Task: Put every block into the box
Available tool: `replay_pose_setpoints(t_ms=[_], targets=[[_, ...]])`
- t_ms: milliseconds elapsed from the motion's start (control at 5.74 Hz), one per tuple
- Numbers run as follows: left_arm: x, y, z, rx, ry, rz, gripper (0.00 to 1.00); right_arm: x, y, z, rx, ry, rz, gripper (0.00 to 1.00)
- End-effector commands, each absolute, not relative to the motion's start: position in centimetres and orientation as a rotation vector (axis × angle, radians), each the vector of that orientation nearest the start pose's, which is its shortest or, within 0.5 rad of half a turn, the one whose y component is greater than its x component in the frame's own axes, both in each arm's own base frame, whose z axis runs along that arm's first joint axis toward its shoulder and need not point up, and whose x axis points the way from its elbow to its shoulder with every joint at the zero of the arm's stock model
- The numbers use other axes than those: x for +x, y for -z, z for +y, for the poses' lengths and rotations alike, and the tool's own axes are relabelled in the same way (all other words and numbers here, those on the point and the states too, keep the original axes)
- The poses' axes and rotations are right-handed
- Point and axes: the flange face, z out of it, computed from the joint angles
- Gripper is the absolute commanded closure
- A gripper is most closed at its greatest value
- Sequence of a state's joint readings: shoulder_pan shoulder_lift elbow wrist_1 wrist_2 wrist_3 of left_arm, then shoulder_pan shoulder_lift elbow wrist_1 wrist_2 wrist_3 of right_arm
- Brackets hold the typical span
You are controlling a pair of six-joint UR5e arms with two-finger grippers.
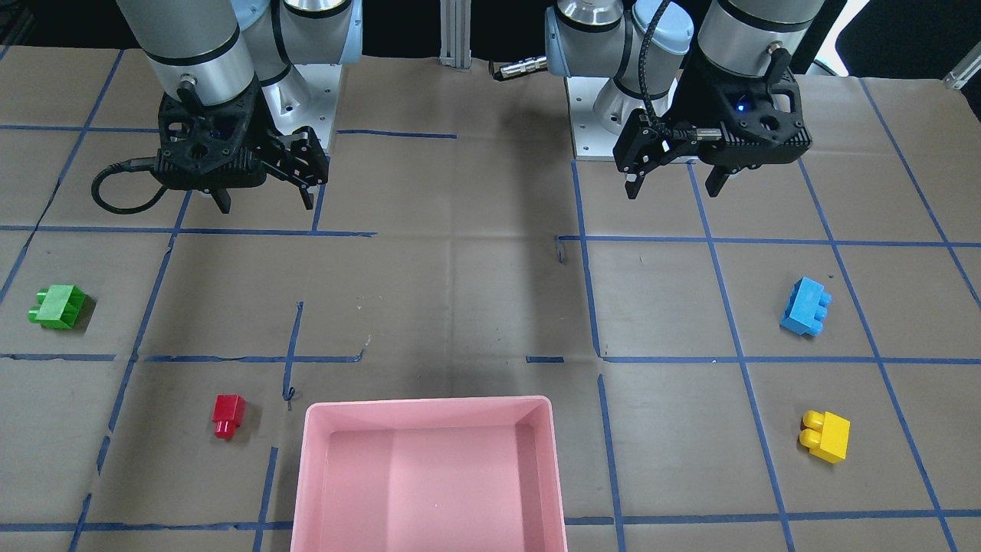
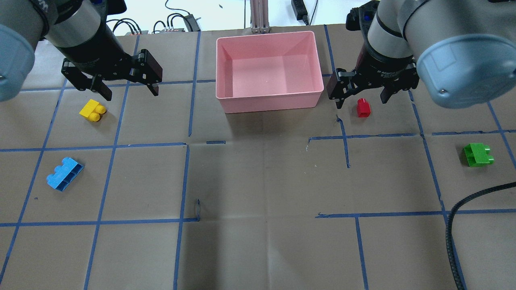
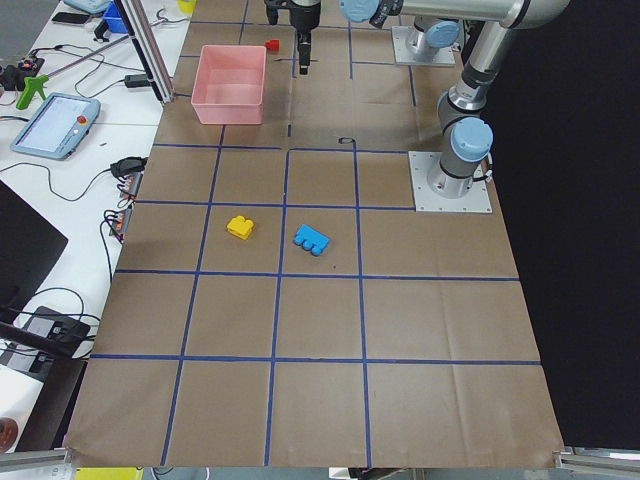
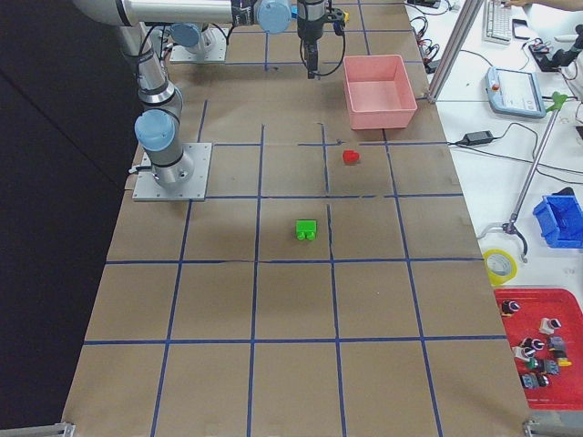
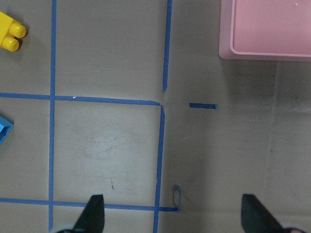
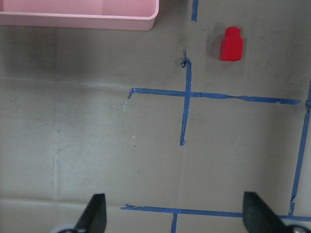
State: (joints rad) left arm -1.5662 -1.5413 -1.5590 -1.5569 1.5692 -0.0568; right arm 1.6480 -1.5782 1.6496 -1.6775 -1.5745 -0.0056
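The empty pink box (image 2: pixel 268 100) stands at the table's far middle edge. The yellow brick (image 2: pixel 92 110) and the blue brick (image 2: pixel 64 174) lie on my left side. The red brick (image 2: pixel 363 108) lies just right of the box, and the green brick (image 2: pixel 477 154) lies further right. My left gripper (image 2: pixel 131 94) is open and empty, raised over the table between the yellow brick and the box. My right gripper (image 2: pixel 360 102) is open and empty, raised beside the box with the red brick (image 6: pixel 231 44) ahead of it. The box corner (image 5: pixel 262 48) shows in the left wrist view.
Blue tape lines grid the brown table cover. The two arm bases (image 1: pixel 613 115) stand at the robot's edge. A black cable (image 2: pixel 463 217) hangs from the right arm. A desk with a tablet (image 3: pixel 55 125) and cables lies beyond the box.
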Motion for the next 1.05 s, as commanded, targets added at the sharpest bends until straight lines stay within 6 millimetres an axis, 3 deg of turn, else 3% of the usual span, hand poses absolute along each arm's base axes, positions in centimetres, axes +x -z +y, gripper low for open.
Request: replay_pose_setpoints(t_ms=[0,871], targets=[[-13.09,-51.18,-48.35,-0.096,0.094,3.139,0.00,17.00,-46.38,-47.89,-0.125,0.056,3.142,0.00],[-13.09,-51.10,-48.45,-0.096,0.099,3.139,0.00,17.06,-46.03,-48.23,-0.116,0.048,3.132,0.00]])
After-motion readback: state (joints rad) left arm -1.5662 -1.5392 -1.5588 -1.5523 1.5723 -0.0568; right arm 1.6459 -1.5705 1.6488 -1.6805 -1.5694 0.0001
